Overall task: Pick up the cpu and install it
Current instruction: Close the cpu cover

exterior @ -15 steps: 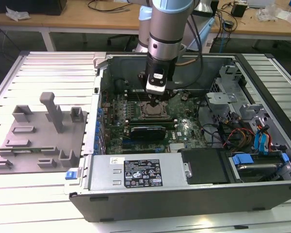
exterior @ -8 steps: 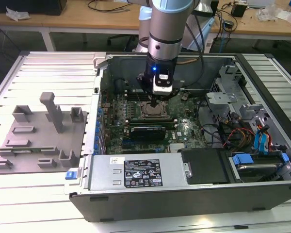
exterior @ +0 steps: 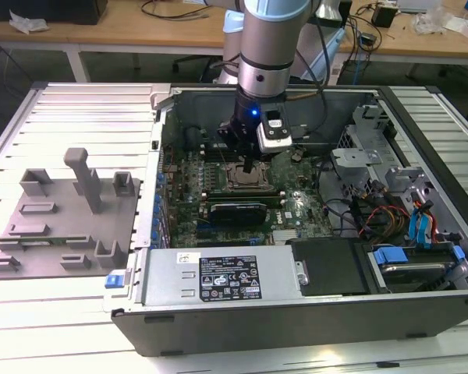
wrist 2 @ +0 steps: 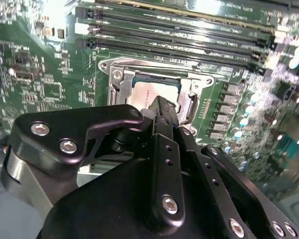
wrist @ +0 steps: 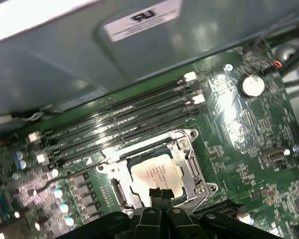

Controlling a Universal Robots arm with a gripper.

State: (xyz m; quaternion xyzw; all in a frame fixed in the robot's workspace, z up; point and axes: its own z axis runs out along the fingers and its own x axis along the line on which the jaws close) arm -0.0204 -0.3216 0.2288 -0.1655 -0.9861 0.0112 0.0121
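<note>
Silvery cpu [wrist: 157, 172] sits socketed (memory slots [wrist: 119, 117] beside) under end effector [wrist: 160, 193].

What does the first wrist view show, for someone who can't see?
A silvery square chip lies inside its metal socket frame on a green circuit board. The black gripper, shut, is at the chip's edge. Long dark slots run beside the socket.

The silvery square cpu [wrist: 157, 174] lies flat inside the socket frame [wrist: 190, 158].
</note>
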